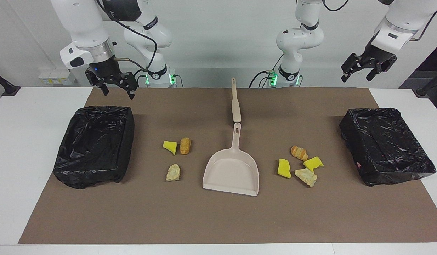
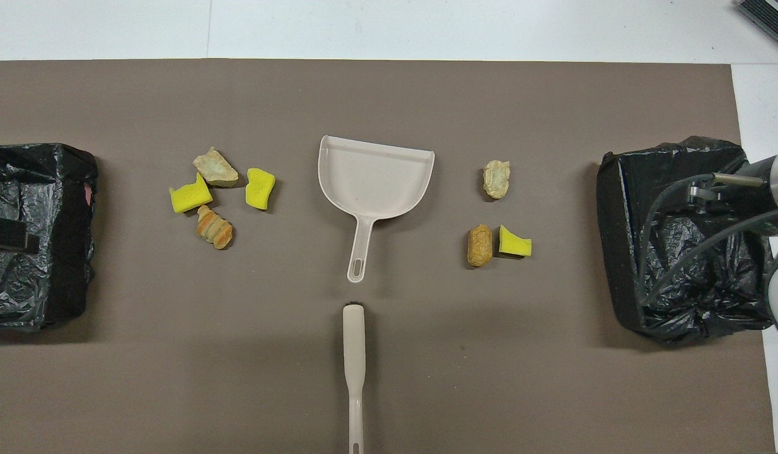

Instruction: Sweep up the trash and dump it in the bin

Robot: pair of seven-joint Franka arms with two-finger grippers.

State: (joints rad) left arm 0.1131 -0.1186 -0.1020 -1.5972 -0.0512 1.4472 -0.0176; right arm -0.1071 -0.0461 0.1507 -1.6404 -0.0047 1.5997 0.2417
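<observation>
While both arms wait raised, the right gripper hangs with jaws apart over the bin at the right arm's end of the desk, and the left gripper, jaws apart too, hangs near the other bin. Seven pieces of trash lie mid-desk in two clusters flanking the dustpan. Nearer the robots' edge lies the brush.

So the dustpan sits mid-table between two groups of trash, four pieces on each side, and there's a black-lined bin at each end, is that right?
Not quite. The dustpan does sit between two groups, but only the group toward the left arm's end has four pieces; the group toward the right arm's end has three. The overhead view shows this. One black-lined bin and the other do stand at the ends.
</observation>
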